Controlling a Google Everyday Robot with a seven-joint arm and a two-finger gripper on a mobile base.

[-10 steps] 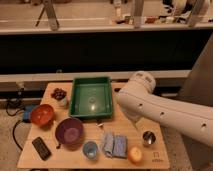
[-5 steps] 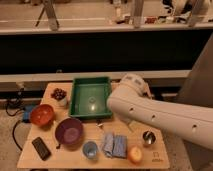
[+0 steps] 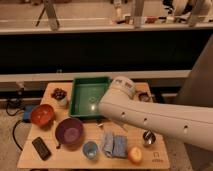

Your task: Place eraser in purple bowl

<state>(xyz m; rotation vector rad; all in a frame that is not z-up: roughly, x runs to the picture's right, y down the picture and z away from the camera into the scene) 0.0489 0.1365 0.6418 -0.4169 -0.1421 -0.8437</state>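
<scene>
The eraser (image 3: 41, 148), a flat black block, lies at the table's front left corner. The purple bowl (image 3: 69, 132) stands just to its right and a little farther back, and is empty. My white arm reaches in from the right over the middle of the table. The gripper (image 3: 106, 122) sits mostly hidden under the arm's end, just in front of the green tray and to the right of the purple bowl, well away from the eraser.
A green tray (image 3: 80, 97) stands at the back centre. An orange bowl (image 3: 42, 114) is at the left, with a small bowl of dark items (image 3: 60, 94) behind it. A blue cup (image 3: 90, 149), folded blue-grey cloth (image 3: 114, 145), orange fruit (image 3: 134, 155) and metal cup (image 3: 148, 137) line the front.
My arm has swung left over the table, from the right side to the green tray's right edge. The objects have not moved.
</scene>
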